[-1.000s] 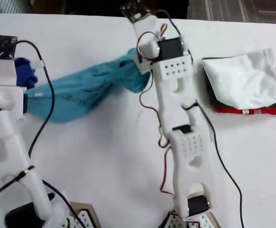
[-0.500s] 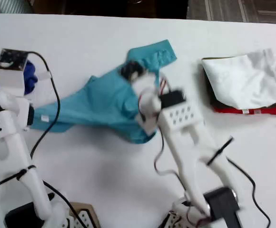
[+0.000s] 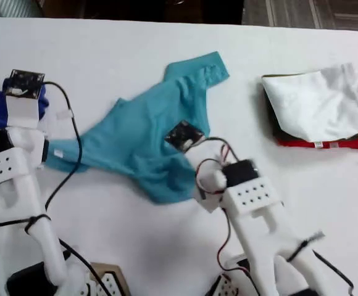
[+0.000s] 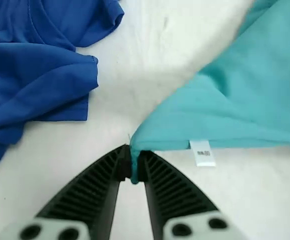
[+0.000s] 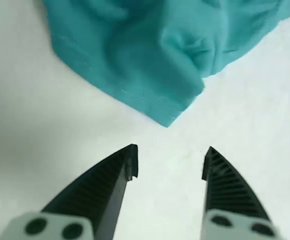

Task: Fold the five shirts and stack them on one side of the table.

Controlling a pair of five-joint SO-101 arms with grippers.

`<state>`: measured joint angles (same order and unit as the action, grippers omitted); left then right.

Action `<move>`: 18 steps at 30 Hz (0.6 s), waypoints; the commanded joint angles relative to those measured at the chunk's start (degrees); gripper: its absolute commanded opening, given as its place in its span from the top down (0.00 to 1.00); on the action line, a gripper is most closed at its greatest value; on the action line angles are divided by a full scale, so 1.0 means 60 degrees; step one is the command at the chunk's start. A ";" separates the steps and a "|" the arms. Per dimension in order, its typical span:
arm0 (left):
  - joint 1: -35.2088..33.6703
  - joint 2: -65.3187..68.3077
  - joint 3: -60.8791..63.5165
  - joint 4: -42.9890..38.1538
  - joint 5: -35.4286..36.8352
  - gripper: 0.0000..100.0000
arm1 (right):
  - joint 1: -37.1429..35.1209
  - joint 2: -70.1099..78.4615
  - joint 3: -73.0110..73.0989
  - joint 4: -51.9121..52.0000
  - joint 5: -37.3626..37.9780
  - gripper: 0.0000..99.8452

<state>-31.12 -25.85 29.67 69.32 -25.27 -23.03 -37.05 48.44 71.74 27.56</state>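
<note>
Teal shirt (image 3: 145, 132) is lying crumpled mid-surface (image 3: 123, 240), with the stack (image 3: 318, 105) at its 3 o'clock and the blue shirt (image 4: 35, 75) at its 9 o'clock. Beside the label (image 4: 202, 152) the left jaws are clenching its hem corner, and the right jaws are hanging released just short of a bunched corner. Spreading seems to be the step: the right jaws should be pinching that corner low, then drawing away from the left's hold until the cloth is lying flat. The left wrist view is exposing the pinch that the left arm (image 3: 9, 166) is masking from above, and the high view is giving the whole outline.
</note>
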 commanded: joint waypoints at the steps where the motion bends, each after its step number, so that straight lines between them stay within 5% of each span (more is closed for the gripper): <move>1: 0.0029 -0.0044 -0.0022 -0.0190 -0.0015 0.97 | 0.0769 -0.0491 -0.0337 -0.1267 -0.0322 0.80; 9: 0.0044 -0.0088 -0.0081 -0.0190 0.0000 0.97 | 0.0593 0.3392 -0.1172 -0.3744 -0.1773 0.84; 18: 0.0044 -0.0088 -0.0081 -0.0190 0.0000 0.97 | 0.0462 0.8447 -0.6447 -0.0462 -0.3165 0.84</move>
<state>-31.03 -25.85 29.67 68.97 -25.27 -19.34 7.16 20.84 62.86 9.89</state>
